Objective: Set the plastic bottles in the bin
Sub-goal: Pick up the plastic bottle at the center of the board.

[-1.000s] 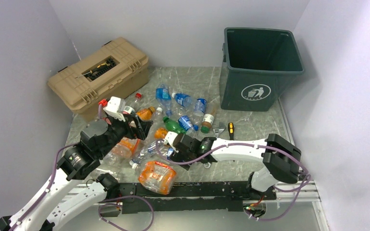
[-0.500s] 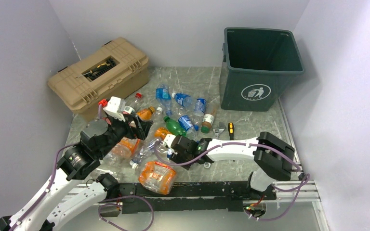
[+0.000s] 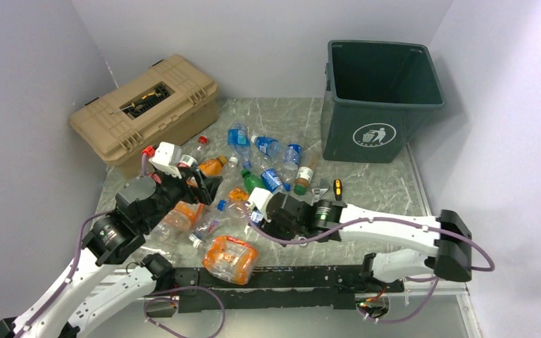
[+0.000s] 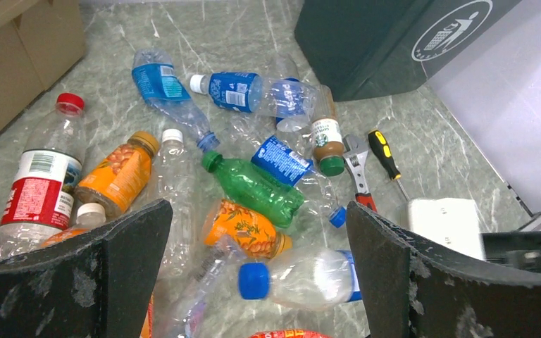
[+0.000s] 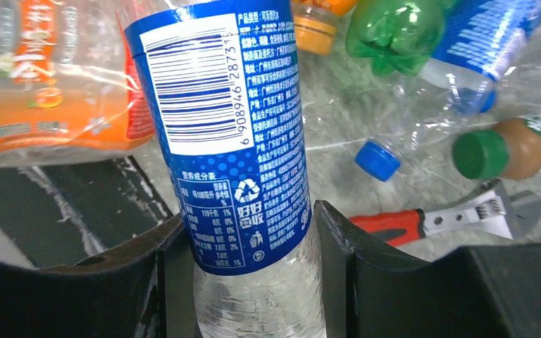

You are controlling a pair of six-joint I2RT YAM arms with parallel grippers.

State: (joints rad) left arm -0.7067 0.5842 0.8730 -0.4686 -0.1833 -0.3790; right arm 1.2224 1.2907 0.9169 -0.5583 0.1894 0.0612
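Grasp step — right gripper [image 5: 250,236] pinches a blue-label bottle [image 5: 225,105], lower centre; left gripper [image 4: 257,232] spread. Next — lift, carry to bin [image 3: 384,105], upper right.

Robotics lab test cell, looking down from above.
Plain pale walls [image 3: 268,42] are boxing in a marble-patterned tabletop [image 3: 373,186]; two cabled white robot arms [image 3: 387,227] are reaching in from an aluminium rail [image 3: 426,286] along the bottom, with a tan toolbox [image 3: 148,105] sitting upper left, a dark green bin [image 3: 380,105] upper right, and plastic bottles [image 3: 238,136] lying scattered mid-frame.
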